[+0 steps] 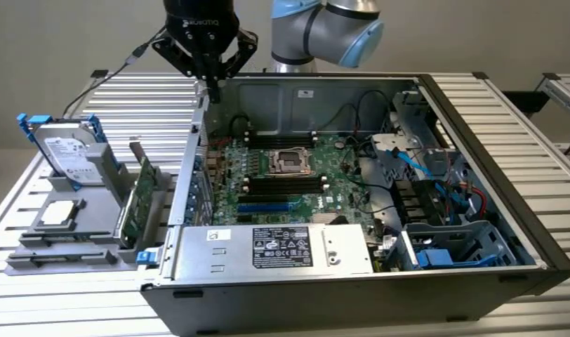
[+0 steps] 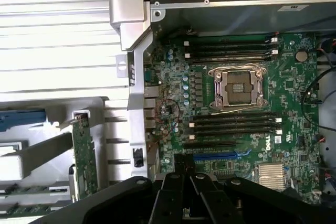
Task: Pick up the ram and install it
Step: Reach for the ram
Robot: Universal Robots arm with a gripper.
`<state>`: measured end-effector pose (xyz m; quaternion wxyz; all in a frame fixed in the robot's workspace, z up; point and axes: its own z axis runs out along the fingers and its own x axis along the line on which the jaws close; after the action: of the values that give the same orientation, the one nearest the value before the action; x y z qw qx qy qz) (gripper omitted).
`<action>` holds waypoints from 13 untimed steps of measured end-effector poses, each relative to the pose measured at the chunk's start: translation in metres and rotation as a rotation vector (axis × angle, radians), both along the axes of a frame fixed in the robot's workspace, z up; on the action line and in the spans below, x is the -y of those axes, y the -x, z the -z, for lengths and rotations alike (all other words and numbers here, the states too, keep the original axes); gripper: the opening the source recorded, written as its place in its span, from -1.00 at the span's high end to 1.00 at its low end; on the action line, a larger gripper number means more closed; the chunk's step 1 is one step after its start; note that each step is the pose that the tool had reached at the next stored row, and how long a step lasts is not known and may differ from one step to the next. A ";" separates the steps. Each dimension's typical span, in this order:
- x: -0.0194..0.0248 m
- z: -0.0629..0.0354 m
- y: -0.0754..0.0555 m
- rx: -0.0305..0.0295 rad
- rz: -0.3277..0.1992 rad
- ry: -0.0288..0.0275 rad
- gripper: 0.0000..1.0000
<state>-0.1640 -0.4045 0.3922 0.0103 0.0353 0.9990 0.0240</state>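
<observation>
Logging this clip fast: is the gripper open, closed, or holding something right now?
Black gripper: closed, nothing visible between its fingertips.

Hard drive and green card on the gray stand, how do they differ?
The hard drive is a thick silvery block with a pale label and blue rails; the green card is a thin circuit board. The hard drive stands farther from the computer case; the green card stands nearer its wall. Both stand on edge in the gray stand, outside the case.
</observation>
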 end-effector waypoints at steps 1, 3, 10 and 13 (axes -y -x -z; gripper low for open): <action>0.0006 0.0001 0.004 0.0000 0.000 -0.0001 0.79; 0.0020 0.0003 0.017 0.0000 0.000 -0.0001 0.79; 0.0068 0.0021 0.063 0.0000 0.000 -0.0001 0.79; 0.0082 0.0030 0.076 0.0000 0.000 -0.0001 0.79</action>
<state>-0.2401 -0.4127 0.3892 0.0104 0.0354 0.9990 0.0240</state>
